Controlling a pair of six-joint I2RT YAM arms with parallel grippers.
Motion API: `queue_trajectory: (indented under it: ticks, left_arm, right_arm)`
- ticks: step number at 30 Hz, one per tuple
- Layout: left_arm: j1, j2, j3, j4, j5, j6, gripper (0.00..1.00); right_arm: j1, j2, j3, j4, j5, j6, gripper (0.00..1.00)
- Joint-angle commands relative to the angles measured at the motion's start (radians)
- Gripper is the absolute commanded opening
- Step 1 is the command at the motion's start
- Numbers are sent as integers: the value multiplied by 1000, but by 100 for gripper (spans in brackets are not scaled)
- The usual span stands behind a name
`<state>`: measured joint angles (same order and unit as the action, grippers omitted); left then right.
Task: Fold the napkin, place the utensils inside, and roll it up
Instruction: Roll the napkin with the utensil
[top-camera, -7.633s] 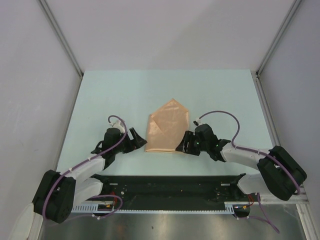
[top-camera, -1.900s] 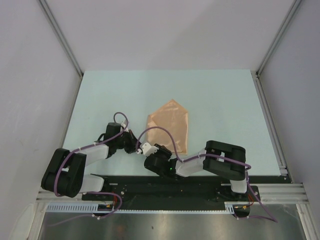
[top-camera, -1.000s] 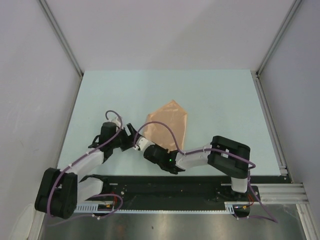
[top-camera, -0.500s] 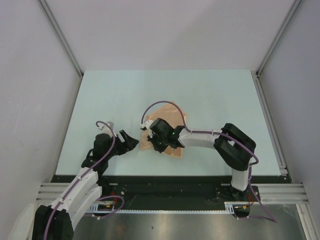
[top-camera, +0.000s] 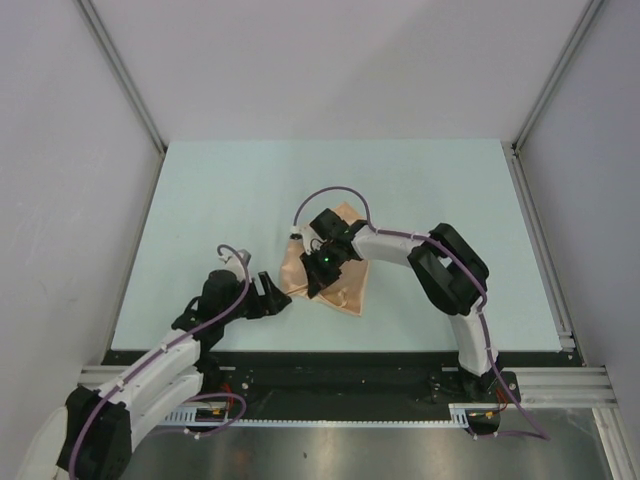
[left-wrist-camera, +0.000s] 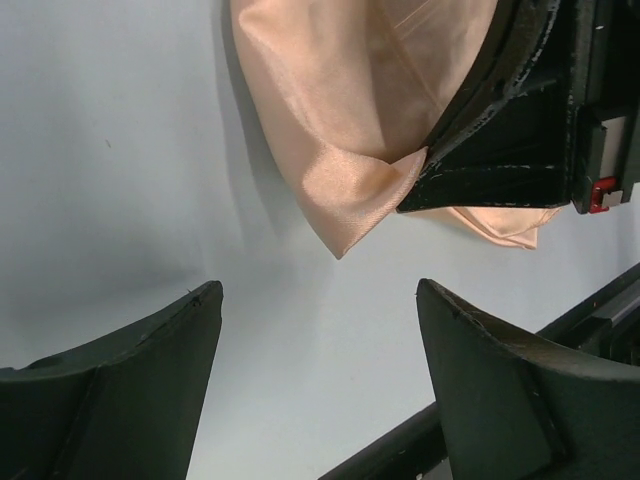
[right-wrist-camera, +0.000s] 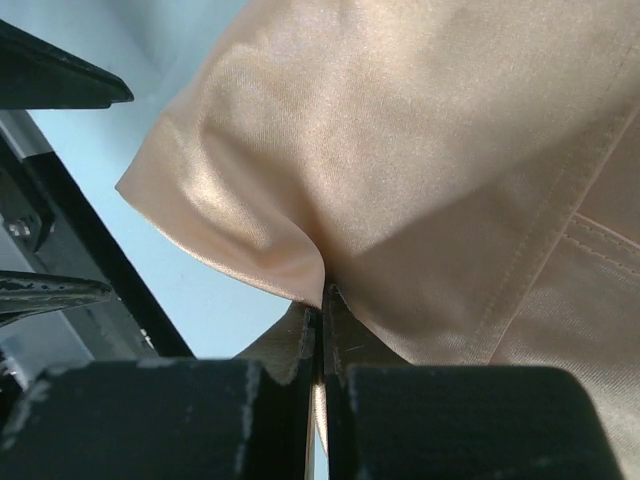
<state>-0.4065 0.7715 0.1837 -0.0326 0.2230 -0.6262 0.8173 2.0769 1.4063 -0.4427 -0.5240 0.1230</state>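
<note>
The pale bench (top-camera: 230, 200) carries only the napkin (top-camera: 347, 288), which sits just toward six o'clock from its centre. Earlier the cloth lay flat as a neat five-sided shape. Now it is bunched and smaller in outline, its near-left part lifted off the surface and drawn in toward the middle.

The right arm, which was stretched low along the near edge, has swung up over the cloth. The right claw (right-wrist-camera: 320, 300) is clamped tight on a pinch of the napkin's edge, and the fabric drapes away from it in a soft fold. Judging by this, a fresh fold is underway and not yet laid down. The folded edge will need setting flat before anything can go inside.

The left claw (left-wrist-camera: 317, 288) has barely moved. It hangs just beside the napkin's drooping corner, spread wide and holding nothing.

No utensil shows in any view, so the placing and rolling steps appear to lie ahead.
</note>
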Motion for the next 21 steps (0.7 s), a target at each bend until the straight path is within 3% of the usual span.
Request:
queue_trajectory:
  ticks: [1, 8, 12, 17, 21]
  left_arm:
    - [-20, 5, 46, 57, -24, 40, 81]
    - [-32, 110, 79, 115, -31, 45, 77]
    - [-35, 110, 88, 146, -21, 45, 66]
    - [-37, 181, 92, 201, 99, -15, 65]
    - [-45, 247, 117, 172, 108, -21, 65]
  right_arm:
    - [-13, 66, 19, -62, -57, 18, 0]
    - [-46, 106, 42, -96, -96, 21, 0]
    - [-59, 120, 45, -102, -102, 26, 0]
    - [-67, 124, 49, -111, -102, 29, 0]
    - [-70, 127, 57, -117, -99, 29, 0]
